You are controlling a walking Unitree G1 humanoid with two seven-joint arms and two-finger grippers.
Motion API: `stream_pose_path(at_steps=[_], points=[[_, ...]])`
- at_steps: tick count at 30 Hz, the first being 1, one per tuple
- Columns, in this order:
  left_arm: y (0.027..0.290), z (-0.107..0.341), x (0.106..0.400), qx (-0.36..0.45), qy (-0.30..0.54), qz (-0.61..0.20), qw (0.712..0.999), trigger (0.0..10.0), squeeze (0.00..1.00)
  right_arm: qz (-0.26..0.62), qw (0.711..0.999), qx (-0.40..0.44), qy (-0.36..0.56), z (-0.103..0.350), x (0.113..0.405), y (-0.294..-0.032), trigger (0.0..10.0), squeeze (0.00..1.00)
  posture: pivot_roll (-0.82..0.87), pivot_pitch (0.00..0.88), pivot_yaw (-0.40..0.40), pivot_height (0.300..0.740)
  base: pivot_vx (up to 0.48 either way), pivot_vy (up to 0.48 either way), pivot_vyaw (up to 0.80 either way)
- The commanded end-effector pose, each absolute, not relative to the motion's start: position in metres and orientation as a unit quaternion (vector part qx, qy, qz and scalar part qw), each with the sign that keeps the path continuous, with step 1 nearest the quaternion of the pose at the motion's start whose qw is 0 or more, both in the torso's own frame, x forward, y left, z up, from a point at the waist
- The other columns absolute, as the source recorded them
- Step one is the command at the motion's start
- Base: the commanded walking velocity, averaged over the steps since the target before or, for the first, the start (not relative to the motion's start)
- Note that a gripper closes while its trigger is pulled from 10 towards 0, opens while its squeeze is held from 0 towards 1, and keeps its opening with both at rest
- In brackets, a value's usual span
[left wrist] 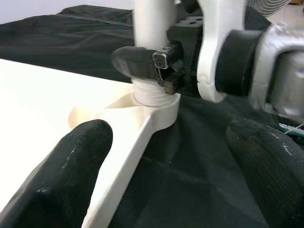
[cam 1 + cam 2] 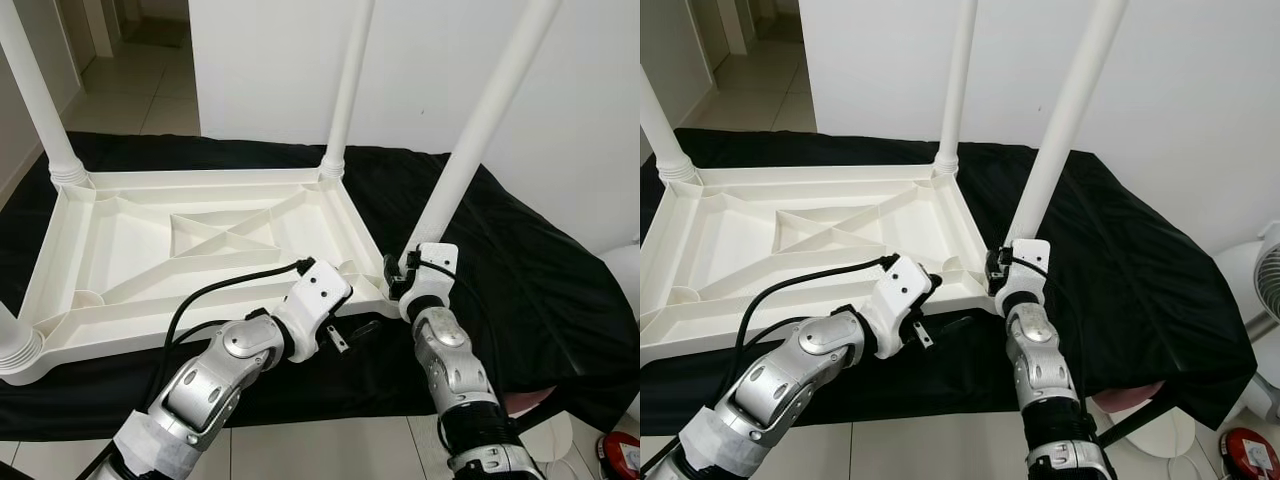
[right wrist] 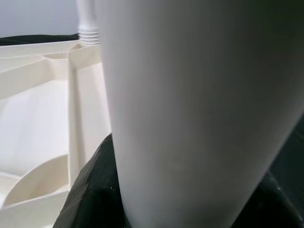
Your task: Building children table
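A white plastic children's table (image 2: 200,240) lies upside down on a black cloth (image 2: 520,270) spread over a raised surface, its ribbed underside facing up and its legs pointing toward the ceiling. The right gripper (image 2: 398,278) is clamped around the base of the white tubular leg (image 2: 480,130) at the table's near-right corner, its black fingers (image 1: 137,59) pressed to the leg just above the threaded socket (image 1: 154,97). The leg leans slightly to the right. The left gripper (image 2: 362,330) hovers just beside that same corner, its jaws apart and holding nothing, one black finger over the table's rim and the other over the cloth. Another white leg (image 2: 345,90) stands at the far-right corner and a third (image 2: 40,100) at the far left. Pale floor tiles (image 2: 130,90) stretch away at far left, beside a white wall (image 2: 440,50).
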State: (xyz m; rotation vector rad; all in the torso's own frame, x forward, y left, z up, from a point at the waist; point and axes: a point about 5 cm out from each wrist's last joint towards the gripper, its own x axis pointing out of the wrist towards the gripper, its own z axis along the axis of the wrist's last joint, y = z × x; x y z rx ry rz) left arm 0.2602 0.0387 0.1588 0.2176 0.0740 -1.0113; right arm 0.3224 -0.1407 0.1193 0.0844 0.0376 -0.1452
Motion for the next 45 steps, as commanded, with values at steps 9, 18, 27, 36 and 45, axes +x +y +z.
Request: stream_pose_path(at_steps=[9,18,27,36,45], points=[[0.034,0.156,0.257,0.105,0.043,-0.512,0.851,10.0,0.0,-0.129,0.988,0.026,0.074,0.099,0.312,-0.151,10.0,0.0,0.0,0.0,-0.107,0.74,0.0,0.0,0.0],[0.033,0.155,0.255,0.105,0.043,-0.513,0.851,10.0,0.0,-0.094,0.994,0.046,0.032,0.111,0.314,-0.155,10.0,1.0,0.01,0.0,-0.116,0.74,0.0,0.0,0.0],[0.036,0.154,0.255,0.108,0.046,-0.509,0.853,10.0,0.0,-0.018,0.999,0.039,0.021,0.11,0.314,-0.171,10.0,1.0,0.02,0.0,-0.118,0.74,0.0,0.0,0.0],[0.035,0.155,0.257,0.11,0.044,-0.51,0.852,10.0,0.0,0.156,0.988,-0.006,0.0,0.113,0.311,-0.174,10.0,0.0,0.02,0.0,-0.114,0.74,0.0,0.0,0.0],[0.035,0.156,0.258,0.112,0.042,-0.513,0.85,10.0,0.0,0.269,0.963,-0.023,-0.004,0.119,0.319,-0.173,10.0,0.0,0.02,0.0,-0.104,0.74,0.0,0.0,0.0]])
